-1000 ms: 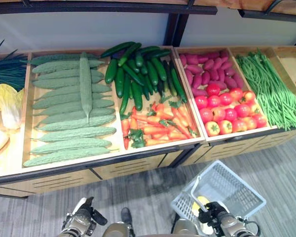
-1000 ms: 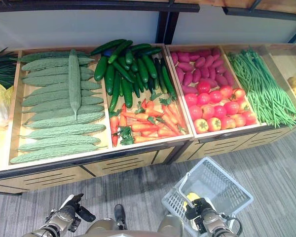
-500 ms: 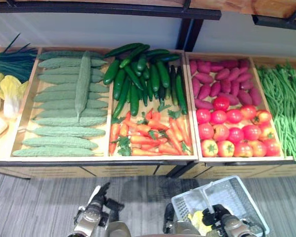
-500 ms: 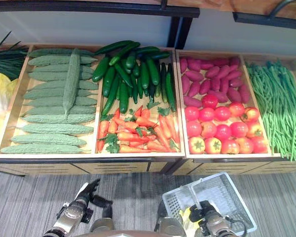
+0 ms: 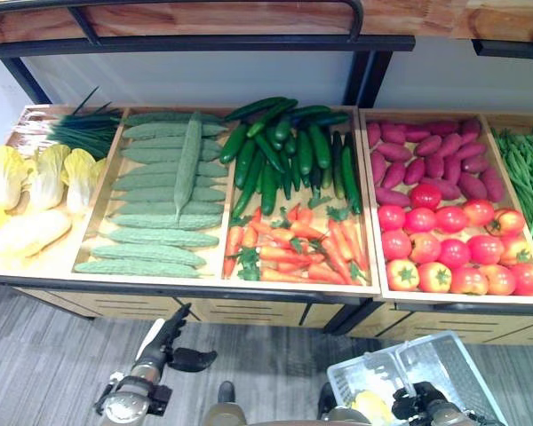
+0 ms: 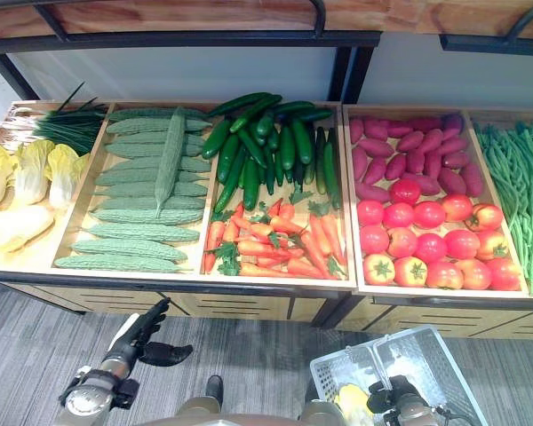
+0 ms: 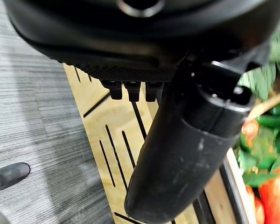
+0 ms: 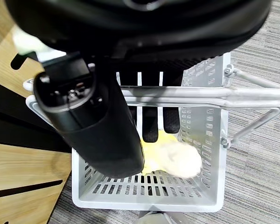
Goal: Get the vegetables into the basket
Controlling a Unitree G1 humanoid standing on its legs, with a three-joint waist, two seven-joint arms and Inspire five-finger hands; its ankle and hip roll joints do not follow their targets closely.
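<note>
The white plastic basket [image 5: 444, 359] hangs low at the right in front of the stand, and my right hand [image 8: 91, 123] is curled round its metal handle [image 8: 200, 93]. A pale yellow vegetable [image 8: 175, 157] lies inside it. My left hand [image 5: 167, 341] is open and empty, fingers straight, reaching toward the stand's wooden front [image 7: 109, 140] below the pale bumpy gourds. On the stand lie pale bumpy gourds [image 5: 160, 195], dark cucumbers [image 5: 284, 151], tomatoes [image 5: 444, 253] and purple sweet potatoes [image 5: 426, 151].
Cabbages [image 5: 44, 177] and chives [image 5: 89, 133] lie at the stand's left end, green beans [image 5: 526, 177] at its right. A dark rail and a shelf [image 5: 204, 27] run above the crates. Grey floor [image 5: 53, 355] lies before the stand.
The camera has shifted, bringing the cabbages into view at the left. My left hand has risen and stretched forward toward the stand. The right hand still holds the basket.
</note>
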